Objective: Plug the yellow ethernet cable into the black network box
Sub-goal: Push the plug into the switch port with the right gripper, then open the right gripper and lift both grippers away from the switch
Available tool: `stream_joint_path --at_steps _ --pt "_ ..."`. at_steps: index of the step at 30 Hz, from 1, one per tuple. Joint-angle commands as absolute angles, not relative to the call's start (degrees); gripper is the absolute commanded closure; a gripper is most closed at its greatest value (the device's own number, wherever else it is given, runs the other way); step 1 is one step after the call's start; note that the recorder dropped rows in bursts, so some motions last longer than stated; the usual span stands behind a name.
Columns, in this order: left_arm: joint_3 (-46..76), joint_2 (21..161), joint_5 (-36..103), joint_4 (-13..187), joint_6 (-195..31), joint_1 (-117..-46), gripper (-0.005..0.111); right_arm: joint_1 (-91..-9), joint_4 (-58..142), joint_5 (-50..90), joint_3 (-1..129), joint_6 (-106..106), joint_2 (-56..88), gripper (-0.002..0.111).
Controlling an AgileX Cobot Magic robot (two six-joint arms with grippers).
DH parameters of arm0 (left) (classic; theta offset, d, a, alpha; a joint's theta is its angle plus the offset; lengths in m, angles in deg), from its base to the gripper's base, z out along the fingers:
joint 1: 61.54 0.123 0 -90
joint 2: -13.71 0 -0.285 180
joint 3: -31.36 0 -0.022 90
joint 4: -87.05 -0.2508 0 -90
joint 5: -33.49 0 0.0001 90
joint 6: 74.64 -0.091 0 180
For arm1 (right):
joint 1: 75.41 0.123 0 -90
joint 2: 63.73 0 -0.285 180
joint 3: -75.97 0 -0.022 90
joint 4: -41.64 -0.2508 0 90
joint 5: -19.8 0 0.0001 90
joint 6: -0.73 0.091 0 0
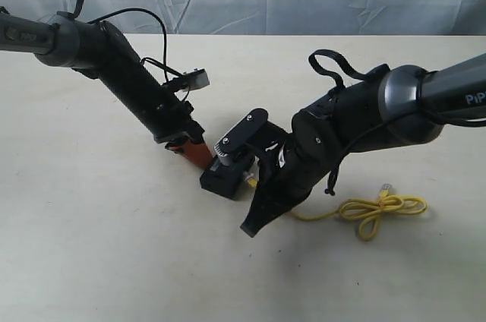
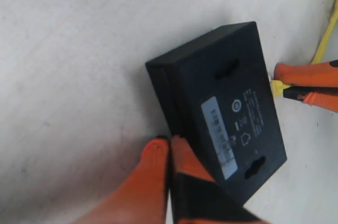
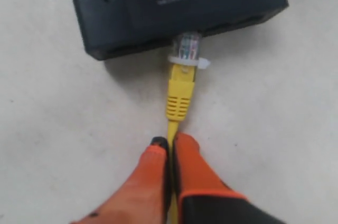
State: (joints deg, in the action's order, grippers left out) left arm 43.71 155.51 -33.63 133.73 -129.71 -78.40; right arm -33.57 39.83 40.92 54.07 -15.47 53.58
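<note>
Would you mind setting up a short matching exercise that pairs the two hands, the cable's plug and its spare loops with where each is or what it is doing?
Things
1. left hand
2. right hand
3. clear plug
4. spare loops

States
A. lying on the table, away from both hands
B. at the port of the black box
C. shut on the yellow cable behind its plug
D. shut, tips at the box's edge

Pairs: 1-D, 2-C, 3-B, 4-A

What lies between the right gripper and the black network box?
The yellow ethernet cable, its boot and clear plug reaching the black network box; the right wrist view shows it.
</note>
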Motion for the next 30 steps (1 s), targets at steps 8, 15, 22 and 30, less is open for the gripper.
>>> stream_joint_path --at_steps 8,15,22,30 --pt "43.57 156.43 -32.39 130.68 -131.79 -78.68 0.107 -33.67 40.75 41.14 53.89 -20.33 53.61 0.109" --pt "43.57 156.43 -32.87 130.91 -132.19 -78.68 0.107 -33.67 37.11 35.76 53.89 -20.18 53.61 0.109" --pt "43.57 155.98 -33.01 131.12 -132.04 -78.68 0.107 -33.67 33.19 33.75 53.89 -19.12 53.61 0.108" --pt "43.47 144.05 -24.05 113.37 -108.24 -74.01 0.107 -37.84 30.47 39.37 53.89 -5.12 47.81 0.066"
